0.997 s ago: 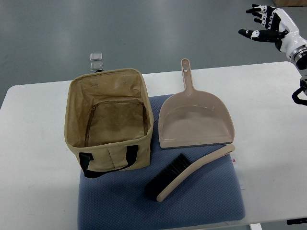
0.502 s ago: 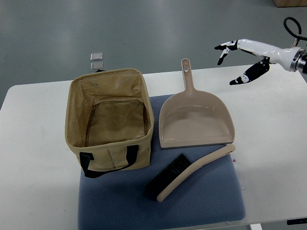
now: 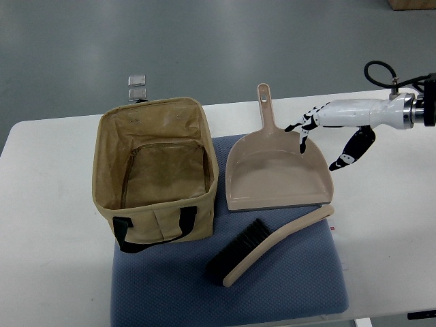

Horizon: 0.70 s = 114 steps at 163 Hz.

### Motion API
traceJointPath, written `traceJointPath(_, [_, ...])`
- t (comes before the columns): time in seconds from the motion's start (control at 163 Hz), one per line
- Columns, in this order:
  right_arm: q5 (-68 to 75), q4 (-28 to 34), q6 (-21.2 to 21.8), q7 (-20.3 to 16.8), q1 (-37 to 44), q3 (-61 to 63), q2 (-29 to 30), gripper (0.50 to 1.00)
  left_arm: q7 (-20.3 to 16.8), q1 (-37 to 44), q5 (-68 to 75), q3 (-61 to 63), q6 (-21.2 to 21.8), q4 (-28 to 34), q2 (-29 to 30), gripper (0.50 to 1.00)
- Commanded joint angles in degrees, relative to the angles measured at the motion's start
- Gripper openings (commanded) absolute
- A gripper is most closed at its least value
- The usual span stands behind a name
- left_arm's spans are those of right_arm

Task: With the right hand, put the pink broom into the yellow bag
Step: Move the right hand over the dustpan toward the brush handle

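The pink broom (image 3: pixel 269 244) lies on the blue mat (image 3: pixel 286 286), black bristles to the left, handle tip pointing up-right. The yellow bag (image 3: pixel 155 170) stands open at the mat's left end with nothing in it. My right hand (image 3: pixel 323 139) comes in from the right edge. It hovers over the right rim of the pink dustpan (image 3: pixel 276 167), beyond the broom and apart from it. Its fingers (image 3: pixel 306 126) are spread and hold nothing. The left arm is out of view.
The dustpan lies between the bag and my hand, handle pointing away. The white table (image 3: pixel 48 204) carries the mat. Two small clear squares (image 3: pixel 137 85) sit on the floor beyond the far table edge.
My right hand has come down and leftward from the top right corner, turning palm down, and now hovers over the dustpan's right rim. The broom, bag and dustpan have not moved.
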Motion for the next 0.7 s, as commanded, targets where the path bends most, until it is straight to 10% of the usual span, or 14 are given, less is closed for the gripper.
traceJointPath(0.0, [-1.85, 0.9, -0.38, -1.46, -1.66, -0.22, 0.6, 0.928, -0.01, 0.0, 0.0, 0.0, 0.01, 0.0, 0.0, 1.0])
traceJointPath(0.691, [-4.31, 5.91, -5.3, -8.85, -12.38, 0.66, 5.7, 0.928, -0.01, 0.0, 0.0, 0.0, 0.01, 0.0, 0.0, 1.0])
